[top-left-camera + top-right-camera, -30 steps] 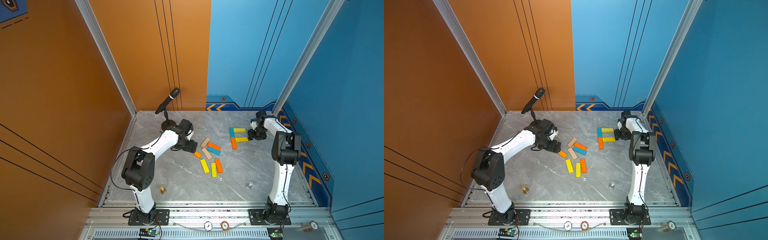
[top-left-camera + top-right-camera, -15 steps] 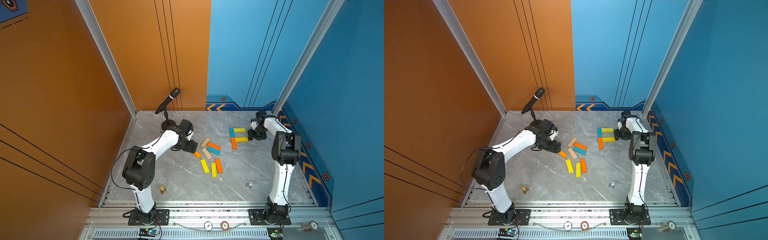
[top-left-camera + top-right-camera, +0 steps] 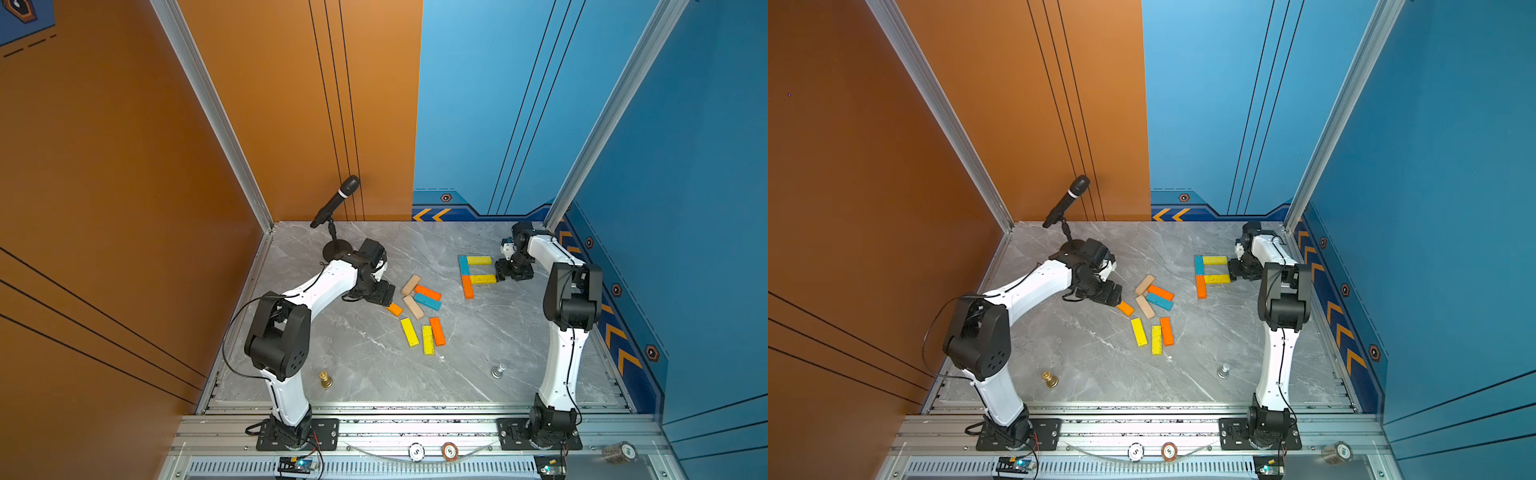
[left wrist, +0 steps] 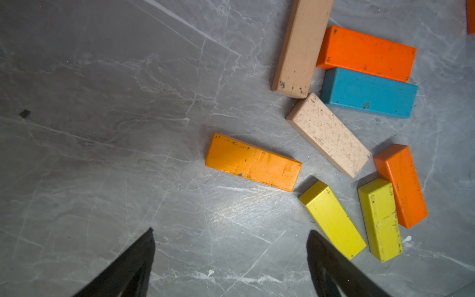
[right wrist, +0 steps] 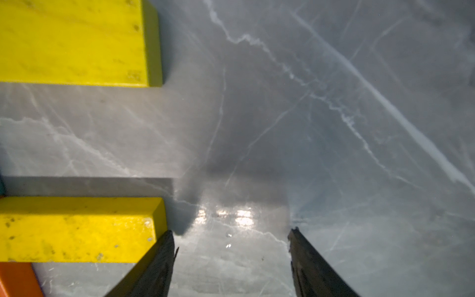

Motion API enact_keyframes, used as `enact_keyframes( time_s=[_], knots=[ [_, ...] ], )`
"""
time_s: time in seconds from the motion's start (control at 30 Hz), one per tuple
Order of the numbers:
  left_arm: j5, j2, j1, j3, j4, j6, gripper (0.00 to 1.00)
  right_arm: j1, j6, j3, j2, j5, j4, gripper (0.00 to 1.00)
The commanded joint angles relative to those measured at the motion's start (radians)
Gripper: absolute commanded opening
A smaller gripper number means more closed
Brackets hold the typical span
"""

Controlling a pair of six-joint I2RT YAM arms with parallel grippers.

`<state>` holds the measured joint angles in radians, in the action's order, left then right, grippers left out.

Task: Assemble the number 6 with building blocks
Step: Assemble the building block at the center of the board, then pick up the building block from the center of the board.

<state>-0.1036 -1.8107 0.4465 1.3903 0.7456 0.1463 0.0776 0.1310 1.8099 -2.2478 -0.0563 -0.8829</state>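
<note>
Unmoved since a second ago: left gripper (image 3: 385, 296), wide open, empty, beside pile (image 3: 428, 302), half hiding orange block (image 3: 395, 309). Well apart from pile: figure (image 3: 479, 261); right gripper (image 5: 232, 230) parted, empty, beside its yellow block (image 5: 77, 228).

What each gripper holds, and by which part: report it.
Nothing is held. The left gripper stands open over bare table short of the orange block; the right gripper is open beside the yellow block's end, nothing between its jaws.
</note>
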Motion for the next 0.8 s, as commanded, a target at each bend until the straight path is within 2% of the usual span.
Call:
enact_keyframes(
  time_s=[0.0, 0.23, 0.37, 0.4, 0.57, 0.77],
  knots=[
    [0.007, -0.006, 0.009, 0.029, 0.023, -0.013, 0.92, 0.000, -0.025, 0.037, 0.036, 0.040, -0.033, 0.72],
    [0.015, 0.010, 0.009, 0.026, 0.021, -0.014, 0.94, -0.014, -0.177, 0.017, 0.153, 0.149, 0.016, 0.74],
    [0.030, 0.024, 0.008, 0.024, 0.021, -0.007, 0.95, -0.069, -0.309, -0.106, 0.287, 0.190, 0.092, 0.74],
    [0.036, 0.030, 0.008, 0.023, 0.022, -0.004, 0.98, -0.087, -0.340, -0.143, 0.325, 0.193, 0.108, 0.73],
    [0.066, 0.063, 0.002, 0.011, 0.011, 0.020, 0.98, -0.227, -0.460, -0.326, 0.483, 0.150, 0.209, 0.75],
    [0.082, 0.127, -0.028, -0.025, -0.030, 0.076, 0.98, -0.464, -0.544, -0.450, 0.544, 0.120, 0.194, 0.74]
  ],
)
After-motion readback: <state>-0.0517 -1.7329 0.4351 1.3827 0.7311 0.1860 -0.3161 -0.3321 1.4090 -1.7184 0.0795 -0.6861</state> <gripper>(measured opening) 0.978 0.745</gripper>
